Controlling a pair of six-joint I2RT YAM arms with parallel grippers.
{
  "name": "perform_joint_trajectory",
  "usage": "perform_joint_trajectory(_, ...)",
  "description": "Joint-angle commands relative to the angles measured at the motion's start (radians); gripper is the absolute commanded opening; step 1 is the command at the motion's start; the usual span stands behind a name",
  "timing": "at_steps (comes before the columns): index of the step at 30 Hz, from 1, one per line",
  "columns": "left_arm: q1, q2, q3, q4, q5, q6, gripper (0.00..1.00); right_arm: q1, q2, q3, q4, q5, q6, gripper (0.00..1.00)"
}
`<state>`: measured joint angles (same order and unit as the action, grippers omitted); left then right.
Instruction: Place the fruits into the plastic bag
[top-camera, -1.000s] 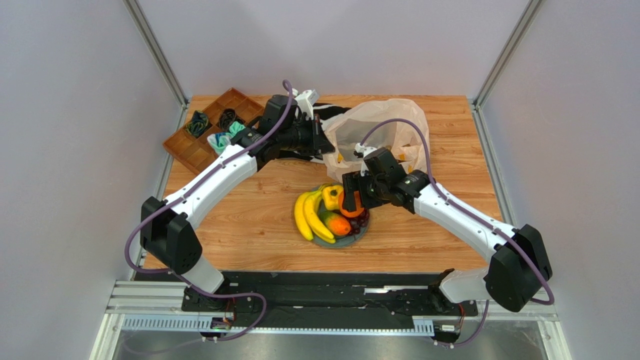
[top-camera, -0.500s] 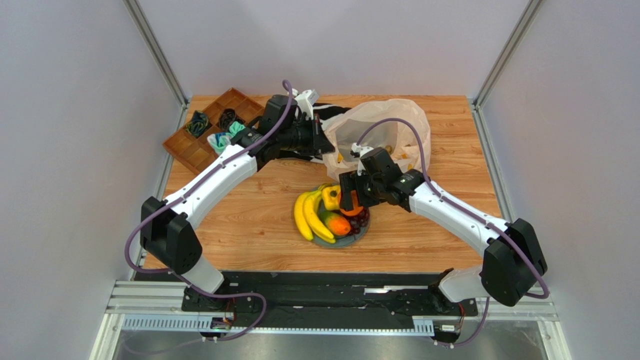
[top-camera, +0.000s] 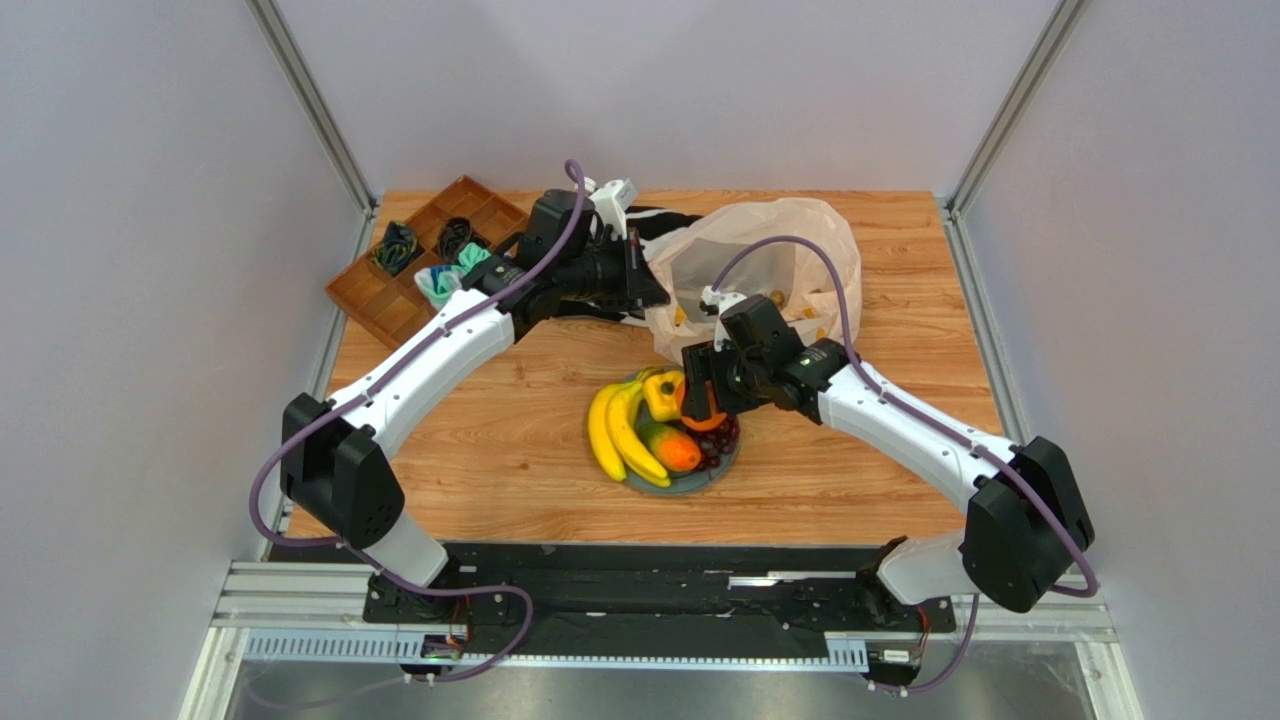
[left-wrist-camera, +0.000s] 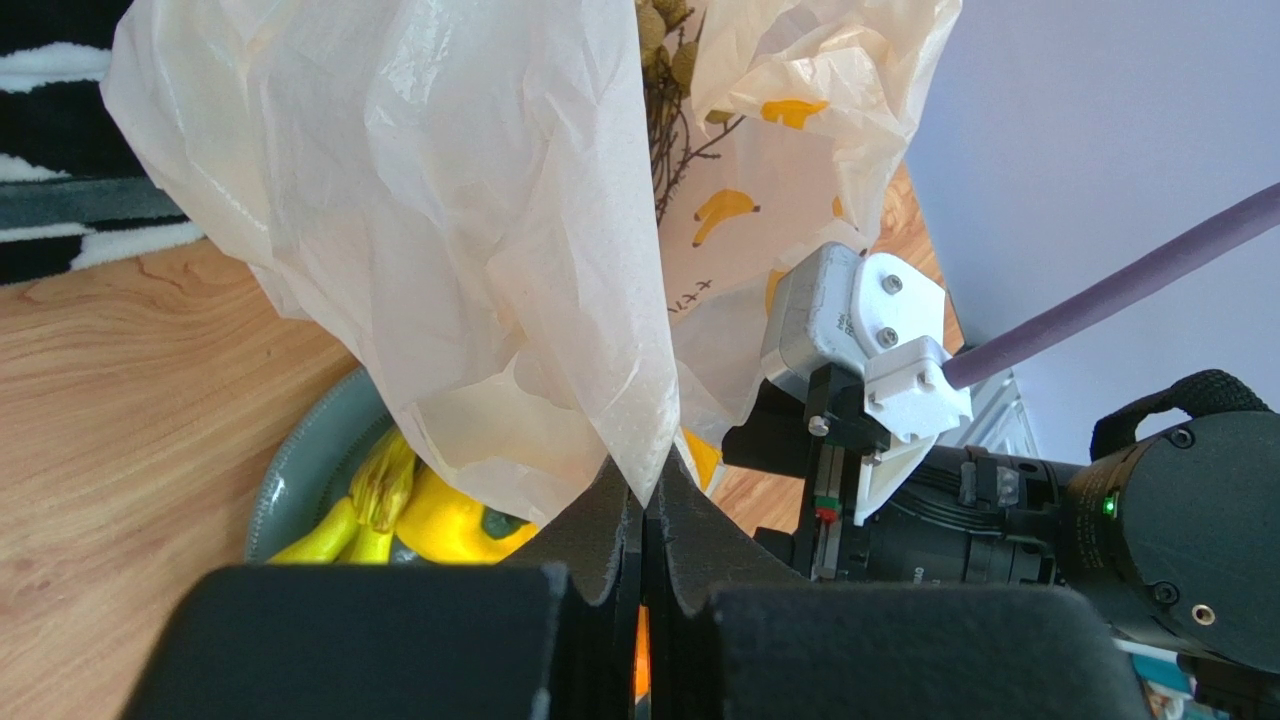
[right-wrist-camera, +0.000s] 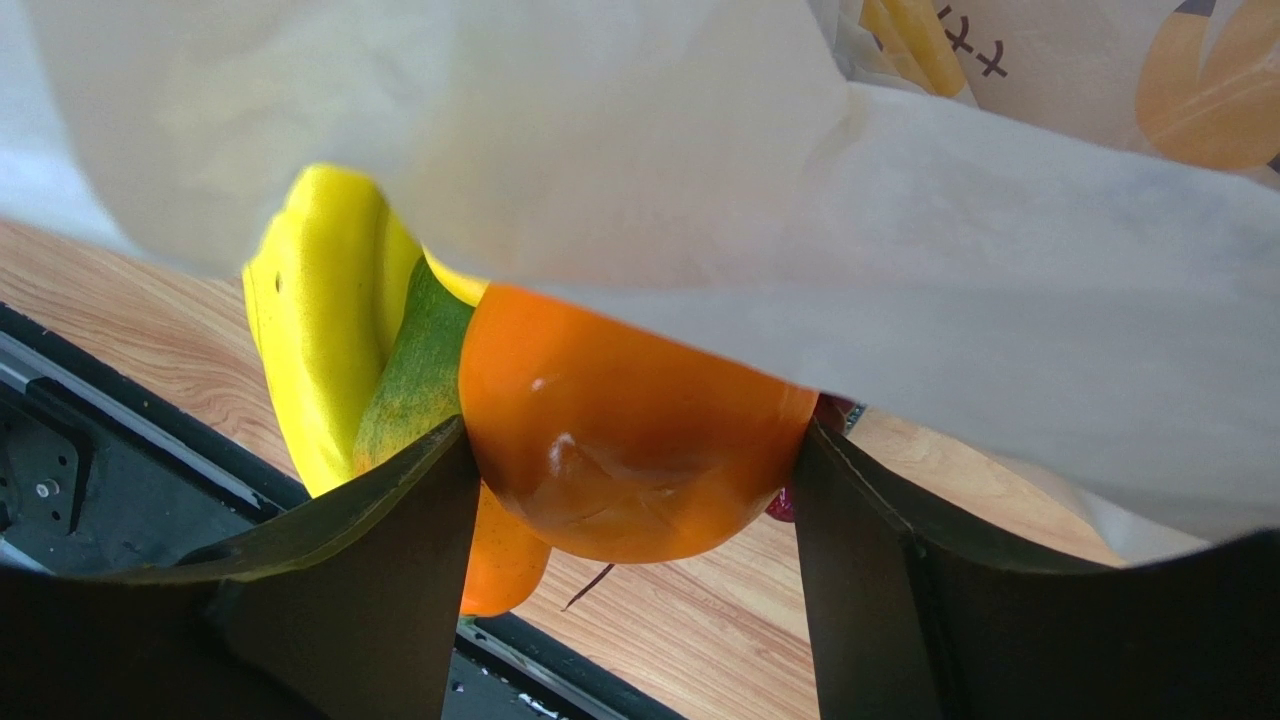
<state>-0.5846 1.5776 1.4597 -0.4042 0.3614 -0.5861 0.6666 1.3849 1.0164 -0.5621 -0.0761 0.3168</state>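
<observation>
Orange (right-wrist-camera: 624, 435), glossy and round, is clamped between the black fingers (right-wrist-camera: 376, 600) of the right tool (right-wrist-camera: 631, 443), its arm bent low over the grey plate (left-wrist-camera: 293, 488) on the wooden worktop (top-camera: 496, 420). The left tool (left-wrist-camera: 646, 503), arm stretched forward, pinches shut on the thin, crinkly, banana-printed plastic bag (left-wrist-camera: 451, 225) just beyond the plate.

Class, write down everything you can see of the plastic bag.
The plastic bag is thin, crinkly, translucent whitish-beige film printed with small yellow bananas. It sits puffed at the table's far side, beyond the plate. The left gripper is shut on a fold of its edge, holding that up; in the right wrist view a sheet hangs over the round orange.
</observation>
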Motion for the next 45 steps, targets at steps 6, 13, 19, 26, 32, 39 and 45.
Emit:
perform_joint_trajectory(6,0.002,-0.001,0.028,0.008,0.010,-0.006,0.00,0.005,-0.216,-0.022,0.059,-0.065,-0.030,0.39)
perform_joint_trajectory(13,0.002,0.001,0.036,-0.007,0.028,0.032,0.00,-0.011,-0.359,0.141,-0.085,-0.028,-0.133,0.40)
perform_joint_trajectory(19,0.002,-0.004,0.024,0.004,0.044,0.028,0.00,-0.156,-0.264,0.410,-0.176,-0.051,-0.171,0.41)
perform_joint_trajectory(26,0.000,-0.039,0.004,0.001,0.045,0.029,0.00,-0.248,-0.028,0.592,-0.246,-0.105,-0.108,0.39)
perform_joint_trajectory(32,-0.001,-0.073,-0.044,0.024,0.042,0.008,0.00,-0.248,0.143,0.706,-0.358,-0.059,-0.113,0.36)
perform_joint_trajectory(39,-0.017,-0.061,-0.047,0.039,0.048,-0.006,0.00,-0.240,0.252,0.683,-0.326,-0.042,-0.073,0.34)
perform_joint_trajectory(45,-0.027,-0.060,-0.047,0.039,0.045,-0.012,0.00,-0.223,0.383,0.679,-0.348,0.018,-0.065,0.33)
